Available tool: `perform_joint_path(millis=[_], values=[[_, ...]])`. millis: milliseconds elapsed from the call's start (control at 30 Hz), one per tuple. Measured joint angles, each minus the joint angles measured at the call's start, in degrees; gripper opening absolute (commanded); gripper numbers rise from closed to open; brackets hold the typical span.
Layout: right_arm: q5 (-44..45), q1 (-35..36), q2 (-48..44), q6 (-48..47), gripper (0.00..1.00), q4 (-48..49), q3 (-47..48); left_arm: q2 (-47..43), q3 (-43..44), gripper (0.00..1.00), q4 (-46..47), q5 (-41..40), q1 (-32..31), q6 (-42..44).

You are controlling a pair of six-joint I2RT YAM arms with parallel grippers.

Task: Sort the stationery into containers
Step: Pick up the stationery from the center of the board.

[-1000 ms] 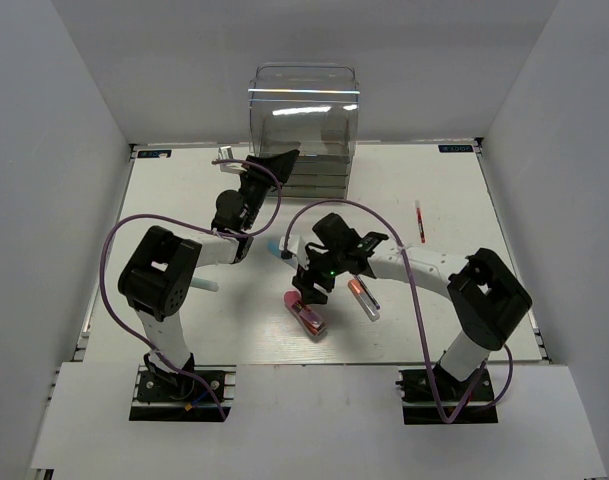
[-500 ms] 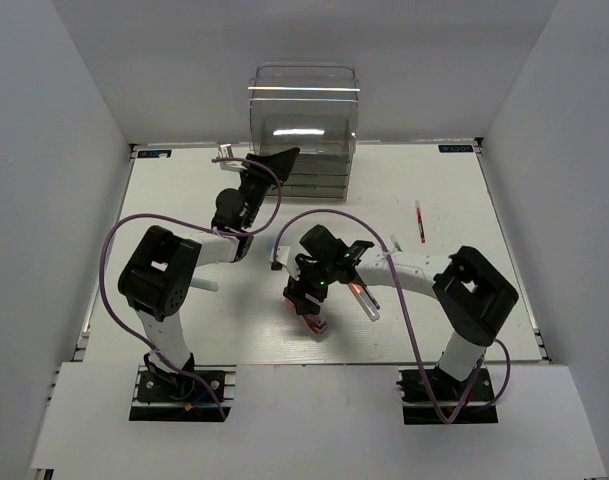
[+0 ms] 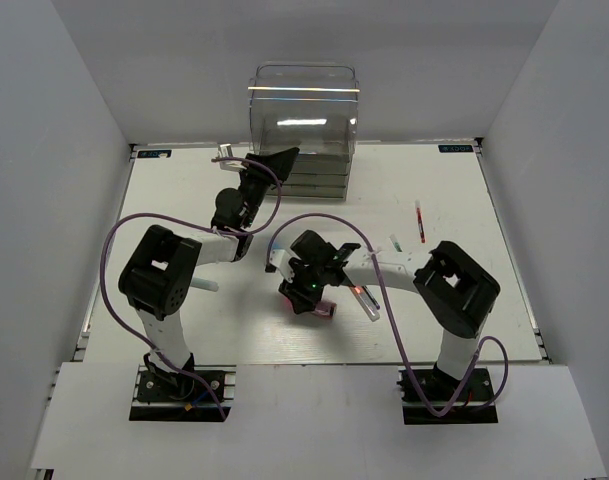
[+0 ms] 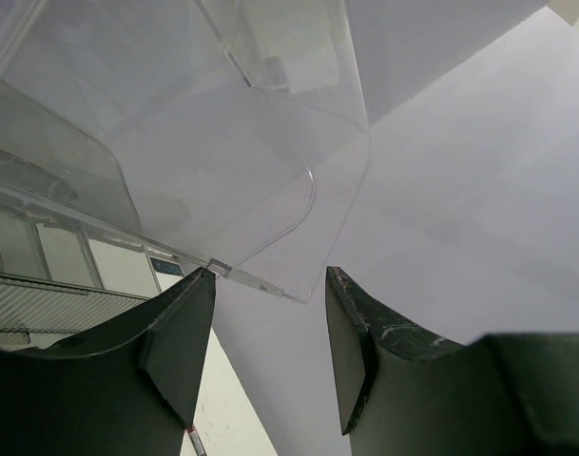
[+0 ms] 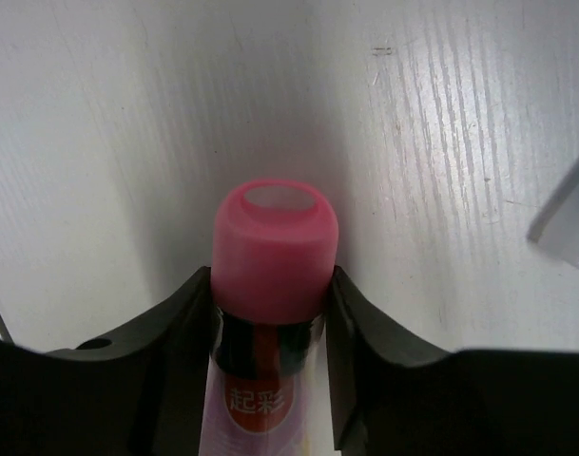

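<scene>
The stubby pink-red tube (image 5: 275,252) lies on the white table, and its end shows under my right wrist in the top view (image 3: 325,310). My right gripper (image 5: 273,277) (image 3: 302,297) is low over it, with both fingers pressed on the tube's sides just below the pink cap. The tall clear box (image 3: 304,120) stands at the back. My left gripper (image 3: 282,157) (image 4: 270,275) is open and empty at the box's left front, with the edge of its clear lid (image 4: 270,180) just above the fingertips.
An orange-tipped clear pen (image 3: 366,299) lies right of the tube, and its end shows in the right wrist view (image 5: 567,223). A thin red pen (image 3: 420,220) lies at the right, with a small mint-green piece (image 3: 395,243) nearer. A white stick (image 3: 206,287) lies beside the left arm.
My right gripper has moved left and down onto the pink-red tube and closed around it. The left arm has not moved.
</scene>
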Motion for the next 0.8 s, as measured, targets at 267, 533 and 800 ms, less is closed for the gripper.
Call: perform_joint_path(millis=[267,533,800], values=[[0.39,-0.35,-0.90,-3.48,0.00,-1.31,-0.35,0.98,0.02,0.60,0.33,0.13,0.00,-0.17],[0.76,-2.95,-13.42,-15.37,0.00,-0.68,-7.61,1.62,0.02,0.60,0.26,0.17,0.07,-0.44],[-0.66,-6.75,-23.58,-25.66,0.00,5.29,-13.97,1.62,-0.02,0.60,0.33,0.24,0.11,-0.46]])
